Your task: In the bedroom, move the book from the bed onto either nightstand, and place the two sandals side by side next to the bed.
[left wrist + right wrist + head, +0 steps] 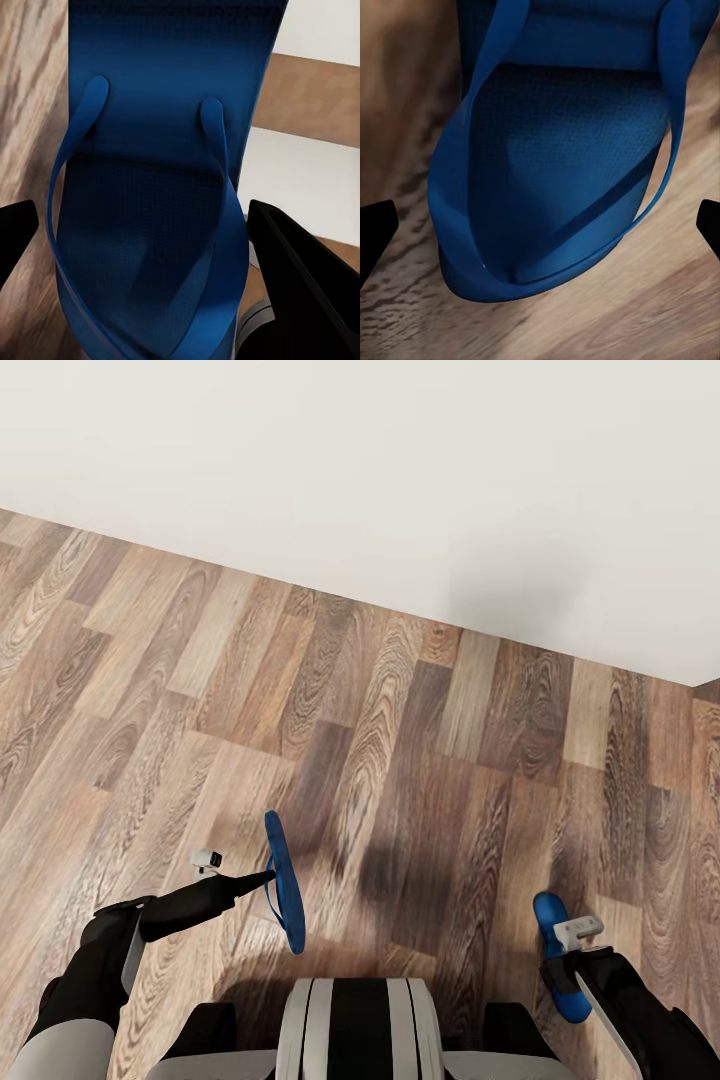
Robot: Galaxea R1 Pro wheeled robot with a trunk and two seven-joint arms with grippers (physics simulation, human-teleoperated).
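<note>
The robot looks down at the brown wood floor (pixel 400 760). A white wall (pixel 400 480) runs along the far edge of the floor.

The left gripper (pixel 268 878) holds one blue sandal (pixel 284 880) up on its thin edge, just in front of the robot's white and black trunk (pixel 355 1025). In the left wrist view this sandal (pixel 161 187) sits between the two black fingers (pixel 304 277), and its blue straps loop over the sole. The fingers are close on both sides of it, so the gripper has it pinched.

The other blue sandal (pixel 560 960) is at the right gripper (pixel 572 950), off to the right of the trunk and well apart from the first sandal. In the right wrist view this sandal (pixel 562 172) hangs over the floor, with only the tips of the black fingers (pixel 375 240) showing at the sides. One cannot tell for sure how tight this gripper holds it.
</note>
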